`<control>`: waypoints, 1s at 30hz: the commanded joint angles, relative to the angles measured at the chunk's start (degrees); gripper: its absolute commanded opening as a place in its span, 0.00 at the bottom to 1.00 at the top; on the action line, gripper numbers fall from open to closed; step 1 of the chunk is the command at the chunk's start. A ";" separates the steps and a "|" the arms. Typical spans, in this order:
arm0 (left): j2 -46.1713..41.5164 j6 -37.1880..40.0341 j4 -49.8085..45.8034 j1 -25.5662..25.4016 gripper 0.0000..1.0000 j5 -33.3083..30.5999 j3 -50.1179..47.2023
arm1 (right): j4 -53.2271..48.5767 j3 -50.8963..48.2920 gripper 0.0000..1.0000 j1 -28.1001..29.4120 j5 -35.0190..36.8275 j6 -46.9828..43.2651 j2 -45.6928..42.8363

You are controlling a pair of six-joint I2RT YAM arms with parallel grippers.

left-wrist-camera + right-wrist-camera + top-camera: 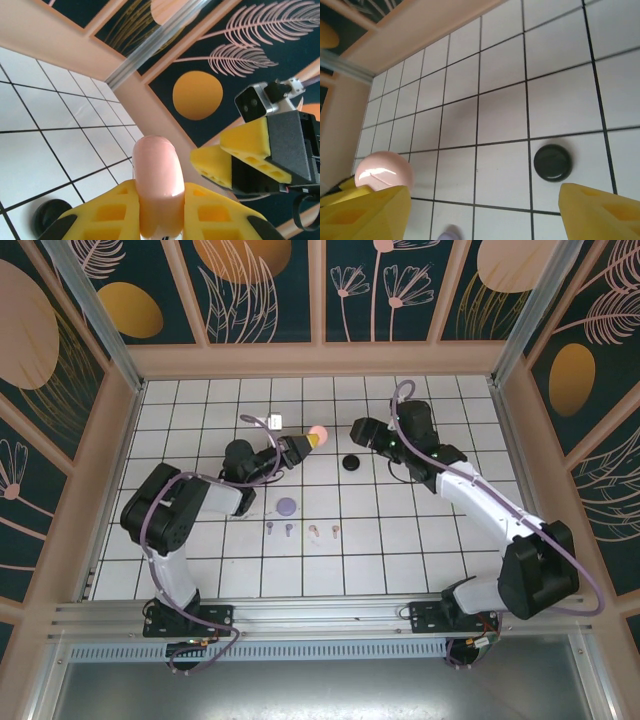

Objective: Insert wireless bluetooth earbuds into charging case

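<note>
My left gripper [303, 444] is shut on a pink charging case [318, 435], held above the tiles at the back middle. In the left wrist view the pink case [156, 180] stands on edge between my yellow fingers [107, 212]. My right gripper [358, 429] hovers open just right of it, nothing between its jaws; its yellow fingers [240, 160] show close by. From the right wrist, the pink case [384, 171] is at the left finger and the open gripper [482, 215] spans bare tile. Tiny earbuds lie in a row: a purple pair [279, 530] and a pink pair [323, 531].
A black round case [350, 462] lies shut on the tiles below my right gripper, also seen as the black case [552, 162]. A purple round case [287, 506] lies above the earbud row. The small white block [275, 421] is the camera on my left wrist. Walls enclose the floor.
</note>
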 commanded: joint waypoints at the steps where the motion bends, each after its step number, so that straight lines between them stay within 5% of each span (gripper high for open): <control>1: -4.20 6.24 -8.10 0.05 0.00 7.03 2.41 | 3.49 -0.94 0.78 -0.55 -5.89 -13.67 -2.55; 13: -7.01 8.81 -14.63 0.05 0.00 18.15 5.33 | 8.86 -3.74 0.76 -1.59 -23.25 -18.91 -2.35; 30: -7.10 8.63 -15.06 -0.04 0.00 20.35 7.02 | 9.70 0.04 0.70 -0.15 -22.79 -17.78 5.35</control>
